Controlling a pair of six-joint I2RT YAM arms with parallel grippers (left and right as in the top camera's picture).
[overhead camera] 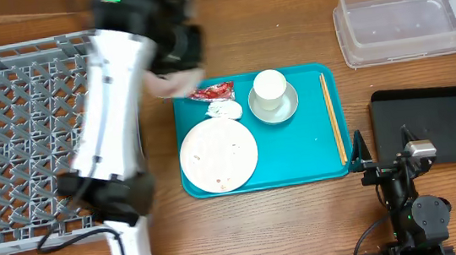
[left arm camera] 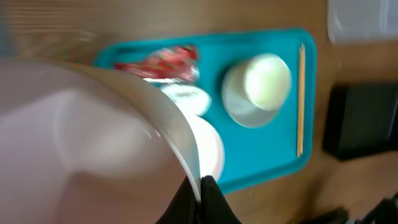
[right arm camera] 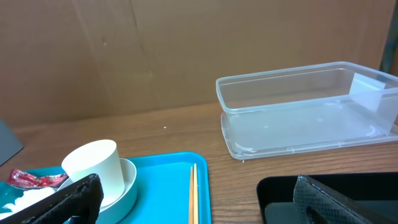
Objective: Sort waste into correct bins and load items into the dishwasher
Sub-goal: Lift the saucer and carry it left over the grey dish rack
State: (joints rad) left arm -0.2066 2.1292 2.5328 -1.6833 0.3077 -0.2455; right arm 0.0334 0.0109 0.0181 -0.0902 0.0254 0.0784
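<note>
Slippage is my main worry. My left hand point(left arm camera: 200, 190) is clamped on nothing more than the rim of the small white bowl point(left arm camera: 93, 137), the fingers pinching one thin edge while the whole body of the bowl hangs off to one side. I judge that a pinch like that could let the bowl pivot or slide free if the arm swings hard, and the overhead view shows that arm smeared with blur.

The bowl is held by the far-left corner of the teal tray point(overhead camera: 315, 148), just beside the red wrapper point(overhead camera: 211, 91) and the crumpled tissue point(overhead camera: 226, 109), between the tray and the dish rack point(overhead camera: 17, 141). A low pass could brush that light waste off the tray. A low approach to the rack could knock the bowl against its wall, and a tilted set-down on the lattice floor could leave it rocking.

The bowl looks smooth and glossy white, with a thin curved rim catching a line of light. Its inside seems plain and clean, though the wrist view is too soft for me to be sure.

My right hand point(overhead camera: 383, 155) stands with its fingers apart and empty, raised by the tray's near-right corner next to the black tray point(overhead camera: 435, 123), well apart from all this.
</note>
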